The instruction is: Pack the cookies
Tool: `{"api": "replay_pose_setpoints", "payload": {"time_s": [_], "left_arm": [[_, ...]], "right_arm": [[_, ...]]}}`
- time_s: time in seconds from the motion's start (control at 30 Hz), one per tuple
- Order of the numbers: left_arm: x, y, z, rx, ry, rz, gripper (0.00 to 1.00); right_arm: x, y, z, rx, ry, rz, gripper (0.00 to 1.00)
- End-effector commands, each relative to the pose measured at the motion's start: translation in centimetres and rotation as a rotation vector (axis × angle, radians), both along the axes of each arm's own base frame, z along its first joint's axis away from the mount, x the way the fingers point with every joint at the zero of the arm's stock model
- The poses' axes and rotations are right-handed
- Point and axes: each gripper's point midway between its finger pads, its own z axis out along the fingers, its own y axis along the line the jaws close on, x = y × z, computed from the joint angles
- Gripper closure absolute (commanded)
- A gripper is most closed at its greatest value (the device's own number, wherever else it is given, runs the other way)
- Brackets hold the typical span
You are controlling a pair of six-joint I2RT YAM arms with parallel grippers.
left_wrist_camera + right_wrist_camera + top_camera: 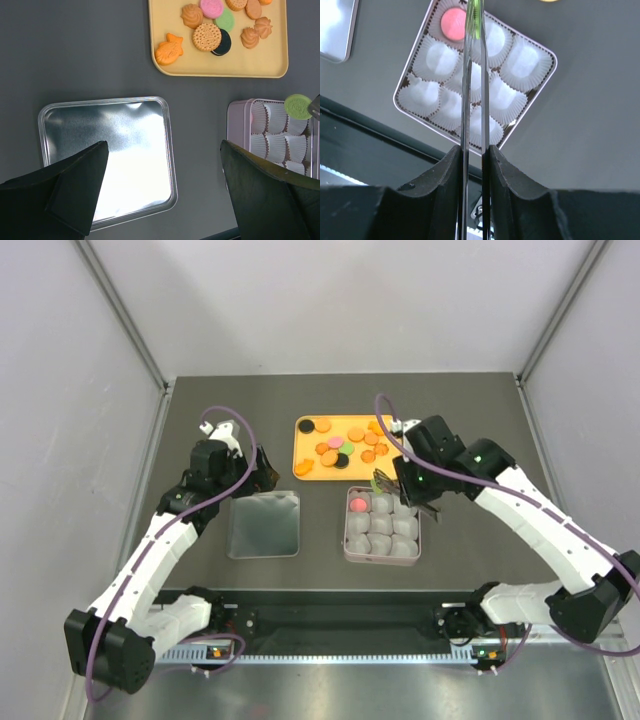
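Closest to the arm bases, the shiny lid (107, 160) lies flat on the table (480, 440). The left claw (163, 144) hangs over it with its jaws spread wide and nothing in them, so it's basically parked.

Just right of the lid is the tin (236, 127) with its white paper cups (442, 60). One pink cookie (452, 24) already sits in a far corner cup, and the other cups I can see look empty. The right claw (384, 483) is over the tin's far row, with its thin fingers pinched on a green cookie (298, 106). It looks to be above the cup next to the pink one, but I can't tell exactly which.

Further back, the rest of the cookies (206, 36) are on the yellow tray (225, 65), so there's plenty left to pack.

If I were doing this drop:
- Centre the cookie over one empty cup, not over the ridge between two.
- Go low before letting go, because those paper cups look flimsy and a high drop could bounce it out or tip it on edge.
- Open the jaws only a little, then lift straight up so the fingers don't snag the paper.
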Motion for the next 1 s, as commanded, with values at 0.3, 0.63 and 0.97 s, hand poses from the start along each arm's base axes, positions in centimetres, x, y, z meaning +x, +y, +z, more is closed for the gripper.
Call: {"api": "replay_pose_setpoints", "payload": {"time_s": [0.3,0.63,0.97], "left_arm": [[0.5,-0.1,0.6,-0.006,-0.026,-0.005,0.02],[0.5,0.0,0.6,-0.004,-0.025,-0.003,0.02],[0.5,0.0,0.6,-0.004,-0.024,-0.003,0.02]], "right_arm": [[-1.6,-0.2,-1.7,0.047,0.036,-0.004,0.74],[-1.1,0.4,-2.8,0.058,0.037,-0.008,0.74],[-0.5,0.5,-4.3,0.031,0.046,-0.02,0.72]]}}
